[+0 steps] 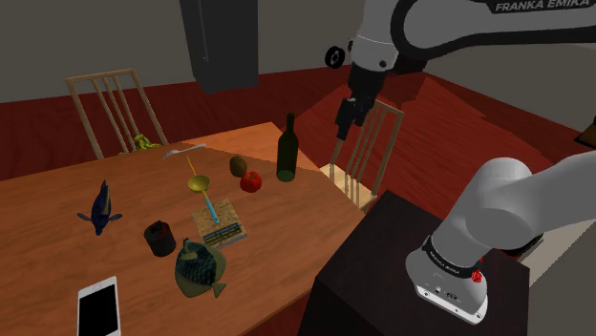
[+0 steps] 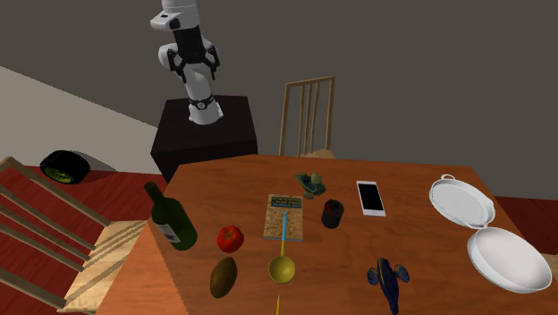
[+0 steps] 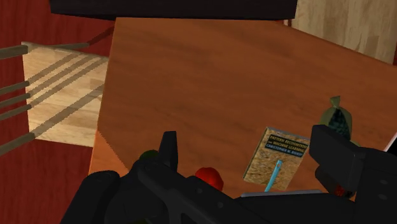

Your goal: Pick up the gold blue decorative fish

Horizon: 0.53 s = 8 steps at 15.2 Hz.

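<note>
**Item:** blue-and-gold fish [image 1: 102, 208], the piece to be lifted.

**Location:** it lies on the wooden worktop [image 1: 57, 205], toward the edge farthest from the stand. It sits apart from the other pieces and nothing touches it. Its nearest neighbour is a dark cup [image 1: 159, 238].

**Not to be confused with:** a second, green fish [image 1: 199, 267], which lies just beside the cup and a book [image 1: 218, 224].

**Hand** [image 1: 344, 119]: black, with its two fingers standing apart and nothing between them. It hangs high above the worktop's stand-side edge, well apart from the blue-and-gold fish. From the hand's own camera the book, the green fish and a red fruit [image 3: 208, 178] lie below it.

**Other pieces on the worktop:**
- dark bottle [image 1: 287, 148]
- gold ladle [image 1: 198, 181] with a blue handle resting on the book
- phone [image 1: 98, 305]
- two white dishes [image 2: 460, 199] near one corner

**Progress, as I judge it:** no part of the pick-up is done. The fish is untouched and the hand is nowhere near it. The hand has yet to cross the whole worktop, come down over the fish, close on it and lift it.

**Writing:**
- "FRANKA EMIKA" in white on the arm [image 1: 478, 24].
- The book cover carries lines of print I cannot read.
- The bottle has a pale label, also unreadable.
</note>
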Each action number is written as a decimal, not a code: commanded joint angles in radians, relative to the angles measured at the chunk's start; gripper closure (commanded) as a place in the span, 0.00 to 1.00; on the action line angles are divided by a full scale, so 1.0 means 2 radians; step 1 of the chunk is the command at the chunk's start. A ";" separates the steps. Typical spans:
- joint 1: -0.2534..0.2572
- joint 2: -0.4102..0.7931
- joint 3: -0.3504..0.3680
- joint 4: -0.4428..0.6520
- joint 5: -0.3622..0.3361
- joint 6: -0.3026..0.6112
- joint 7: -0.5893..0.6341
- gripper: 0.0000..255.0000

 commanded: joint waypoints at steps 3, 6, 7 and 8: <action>0.008 0.043 0.033 -0.010 0.026 0.050 0.049 0.00; 0.013 0.083 0.058 -0.009 0.042 0.087 0.085 0.00; 0.015 0.097 0.066 -0.008 0.047 0.099 0.097 0.00; 0.016 0.112 0.074 -0.005 0.051 0.112 0.109 0.00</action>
